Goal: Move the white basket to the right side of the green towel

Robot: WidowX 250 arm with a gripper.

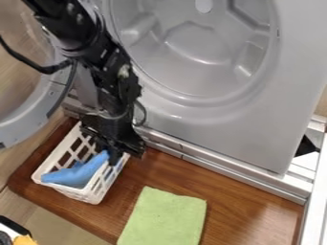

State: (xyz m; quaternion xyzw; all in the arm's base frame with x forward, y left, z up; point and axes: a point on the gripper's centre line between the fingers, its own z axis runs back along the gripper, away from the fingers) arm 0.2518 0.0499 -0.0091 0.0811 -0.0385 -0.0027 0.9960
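Note:
The gripper (115, 152) hangs down at the white basket's upper right side, its tip by the rim and partly over the inside. Left of centre on the brown wooden board, the white basket (94, 193) stands with slotted walls. A blue cloth (78, 174) lies in the basket. The green towel (165, 217) lies flat on the board at the lower middle, to the right of the basket and apart from it. The black gripper hides part of the basket's rear and right rim, and whether it holds the rim cannot be told.
Behind the board stands a grey machine with a round opening (191, 43), its open door (28, 115) at the left. A metal rail (223, 165) runs along the board's back edge. Bare wood (246, 201) lies right of the towel. Dark and yellow items (24, 239) sit at the lower left corner.

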